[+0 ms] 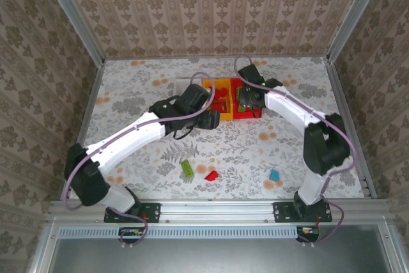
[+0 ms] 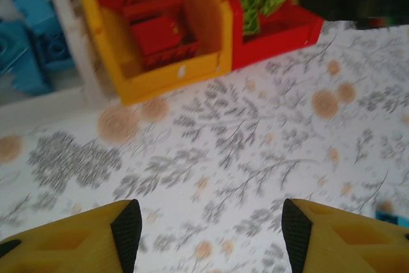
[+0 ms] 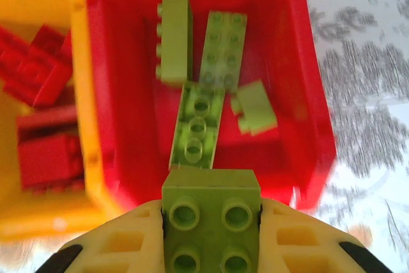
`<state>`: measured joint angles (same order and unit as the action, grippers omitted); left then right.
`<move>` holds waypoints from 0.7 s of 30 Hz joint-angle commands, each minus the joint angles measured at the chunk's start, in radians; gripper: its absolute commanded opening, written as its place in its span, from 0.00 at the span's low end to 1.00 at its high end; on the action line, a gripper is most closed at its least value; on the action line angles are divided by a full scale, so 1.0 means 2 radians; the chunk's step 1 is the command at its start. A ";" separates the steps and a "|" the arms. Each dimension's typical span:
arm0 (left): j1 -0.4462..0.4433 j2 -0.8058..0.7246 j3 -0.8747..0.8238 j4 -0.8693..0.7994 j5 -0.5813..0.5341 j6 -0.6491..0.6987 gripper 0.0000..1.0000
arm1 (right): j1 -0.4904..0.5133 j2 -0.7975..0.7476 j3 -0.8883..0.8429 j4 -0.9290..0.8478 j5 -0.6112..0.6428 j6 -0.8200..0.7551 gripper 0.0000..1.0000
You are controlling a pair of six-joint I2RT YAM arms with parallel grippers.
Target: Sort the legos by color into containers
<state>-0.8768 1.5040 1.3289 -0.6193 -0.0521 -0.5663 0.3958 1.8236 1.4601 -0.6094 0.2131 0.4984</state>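
My right gripper [image 3: 211, 231] is shut on a lime green lego [image 3: 211, 193], held above the near wall of the red container [image 3: 307, 94]. Several lime green legos [image 3: 197, 126] lie inside it. The orange-yellow container [image 3: 77, 81] beside it holds red legos [image 3: 38, 71]. In the top view the right gripper [image 1: 246, 99] hangs over the red container [image 1: 238, 117]. My left gripper [image 2: 211, 234] is open and holds nothing, above bare table in front of the orange-yellow container [image 2: 166, 78]. The white container [image 2: 70, 36] holds blue legos [image 2: 25, 36]. The left gripper [image 1: 213, 118] sits just in front of the containers.
Three loose legos lie near the front of the table: a green one [image 1: 186, 169], a red one [image 1: 211, 174] and a blue one [image 1: 274, 175]. Patterned walls with metal posts enclose the table.
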 commanded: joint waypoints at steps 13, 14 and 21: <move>-0.018 0.114 0.088 0.025 0.057 0.040 0.63 | -0.050 0.151 0.165 -0.042 -0.058 -0.012 0.53; -0.019 0.116 0.086 0.025 0.061 0.045 0.63 | -0.050 0.147 0.165 -0.042 -0.059 -0.013 0.55; -0.041 0.123 0.061 0.031 0.109 0.118 0.67 | -0.048 0.067 0.132 -0.040 -0.061 -0.013 0.61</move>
<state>-0.9352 1.7329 1.4746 -0.5655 0.0952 -0.4282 0.2970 2.0819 1.7401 -0.6621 0.0978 0.4736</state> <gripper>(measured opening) 0.667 0.611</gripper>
